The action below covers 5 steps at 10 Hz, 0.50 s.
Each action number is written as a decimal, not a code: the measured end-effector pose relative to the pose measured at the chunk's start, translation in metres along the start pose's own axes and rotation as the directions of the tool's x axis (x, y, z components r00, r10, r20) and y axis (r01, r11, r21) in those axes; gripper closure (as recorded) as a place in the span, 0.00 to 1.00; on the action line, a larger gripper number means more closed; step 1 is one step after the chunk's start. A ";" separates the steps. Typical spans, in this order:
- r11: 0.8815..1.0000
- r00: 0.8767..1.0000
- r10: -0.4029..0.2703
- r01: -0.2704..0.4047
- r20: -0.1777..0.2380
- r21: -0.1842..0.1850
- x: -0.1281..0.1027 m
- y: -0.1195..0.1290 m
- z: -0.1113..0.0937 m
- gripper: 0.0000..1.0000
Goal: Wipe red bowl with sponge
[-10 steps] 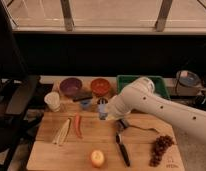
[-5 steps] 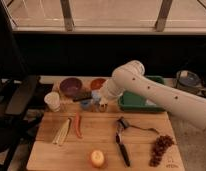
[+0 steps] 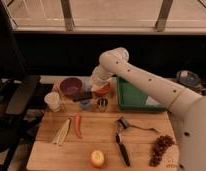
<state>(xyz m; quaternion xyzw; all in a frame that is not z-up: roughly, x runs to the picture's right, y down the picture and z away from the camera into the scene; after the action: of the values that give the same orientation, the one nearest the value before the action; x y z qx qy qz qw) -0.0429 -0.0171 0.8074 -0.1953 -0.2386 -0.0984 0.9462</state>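
1. Camera view, layout: the red bowl sits at the back of the wooden surface. It is just beside the purple bowl on one side and the green tray on the other. The small blue cup and a metal cup stand just in front of it.

2. Camera view, the tool: the white arm reaches in from the right side of the picture. The gripper is well above the red bowl. Its fingers are clenched. The sponge cannot be made out here (it may be pinched between the fingers, but that is only a guess).

3. Doing the step well: the wipe likely calls for light downward pressure and small circular sweeps kept inside the rim. That should keep the bowl from sliding into the purple bowl or tipping onto the cups in front. The wrist should stay tilted so that the soft block, not the fingers, meets the bowl.

4. Against the earlier frames: a second ago the wrist hung lower, over the middle of the surface near the cups. Half a second ago it was already moving back and left. Now it is above the red bowl. The bowls, cups and tray appear unmoved.
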 end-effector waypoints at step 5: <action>1.000 1.000 0.001 -0.001 0.028 -0.005 0.004 -0.025 0.023 1.00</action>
<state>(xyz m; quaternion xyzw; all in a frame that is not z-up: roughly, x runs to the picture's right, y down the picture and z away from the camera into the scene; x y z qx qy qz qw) -0.0554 -0.0309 0.8360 -0.1990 -0.2514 -0.0957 0.9424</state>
